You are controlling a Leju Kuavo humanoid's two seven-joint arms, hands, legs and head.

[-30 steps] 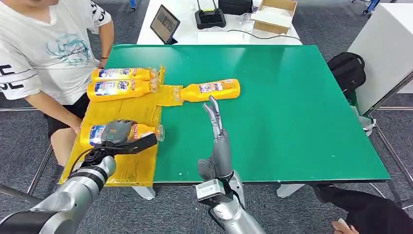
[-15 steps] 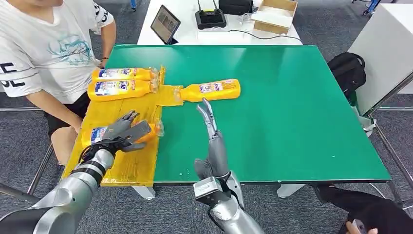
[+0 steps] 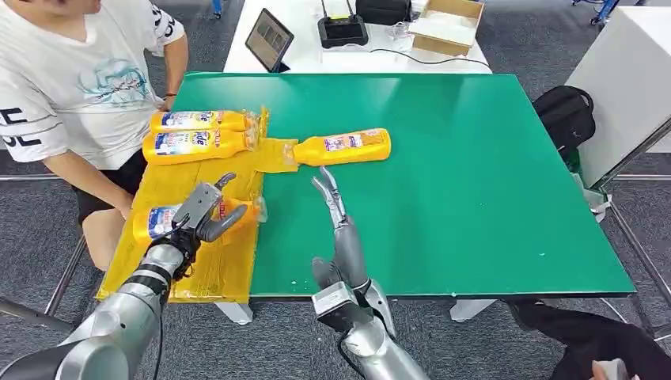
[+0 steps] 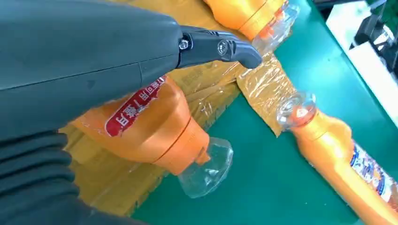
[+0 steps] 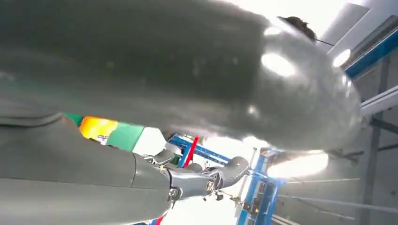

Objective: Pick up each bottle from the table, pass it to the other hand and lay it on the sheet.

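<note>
Near the front of the yellow sheet [image 3: 214, 265] lies an orange bottle [image 3: 154, 221], clear cap toward the table's middle. My left hand [image 3: 202, 212] hovers just over it with fingers apart, holding nothing; the left wrist view looks past the left hand [image 4: 70, 70] onto that bottle [image 4: 150, 122]. Two more orange bottles [image 3: 198, 120] [image 3: 196, 145] lie side by side at the sheet's far end. A fourth bottle [image 3: 342, 147] lies on the green table [image 3: 475, 174], its cap at the sheet's corner. My right hand [image 3: 339, 218] stands upright above the table's front, fingers straight and empty.
A person in a white T-shirt [image 3: 71, 79] sits close to the sheet's left side. Behind the green table, a white table carries a tablet [image 3: 267, 38], a black device [image 3: 340, 30] and a cardboard box [image 3: 447, 20]. A black backpack [image 3: 563, 115] lies on the floor at right.
My left hand has lifted away from the near bottle, which still lies on the sheet, with its fingers spread. My right hand has drifted a little left.
</note>
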